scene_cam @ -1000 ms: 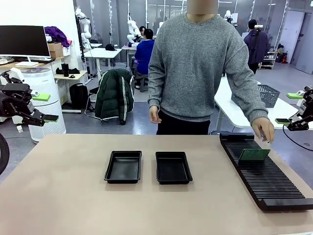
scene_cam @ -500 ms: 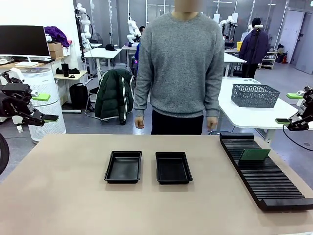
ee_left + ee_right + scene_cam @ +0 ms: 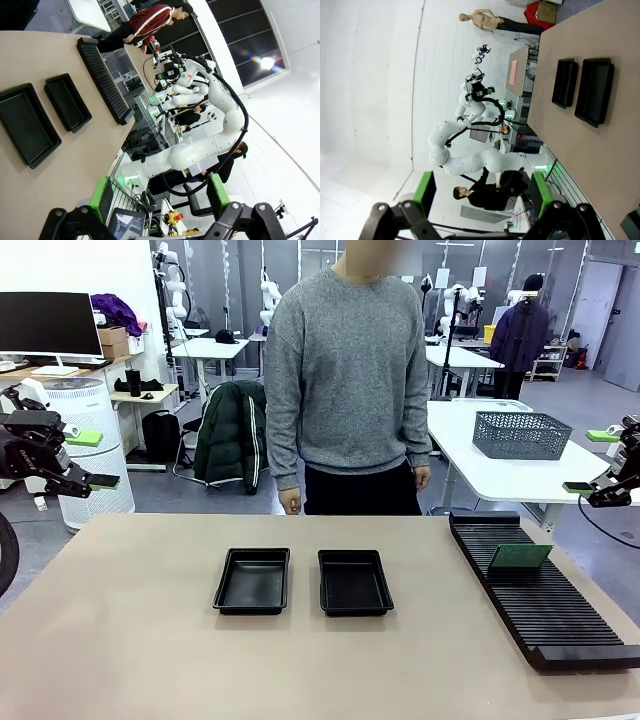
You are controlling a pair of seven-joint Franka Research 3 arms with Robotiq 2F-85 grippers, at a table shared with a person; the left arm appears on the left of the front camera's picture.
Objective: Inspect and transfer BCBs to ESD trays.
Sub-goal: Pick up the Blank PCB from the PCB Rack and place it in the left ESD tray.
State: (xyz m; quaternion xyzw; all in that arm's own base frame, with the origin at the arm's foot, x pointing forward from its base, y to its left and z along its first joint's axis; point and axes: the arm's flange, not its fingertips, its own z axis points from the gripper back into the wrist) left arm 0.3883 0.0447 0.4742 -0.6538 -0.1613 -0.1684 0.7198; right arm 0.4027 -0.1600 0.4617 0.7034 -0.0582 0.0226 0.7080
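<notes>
1 BCB (image 3: 519, 557) racked, 2 ESD trays (image 3: 252, 580) bare

Worktop (image 3: 120, 640); slotted rack (image 3: 545, 605) at right, BCB leaning in a far slot; trays side by side mid-worktop. Left pincer (image 3: 95, 460), right pincer (image 3: 592, 461): fully open, holding nothing. Risk: a skewed pinch could jam the thin board in its slot.

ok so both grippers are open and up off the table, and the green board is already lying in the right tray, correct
Not quite. The front view shows the BCB standing in the slotted rack on the robot's right, not in a tray; both ESD trays are empty. The rest holds: left gripper and right gripper are open, off the table.
</notes>
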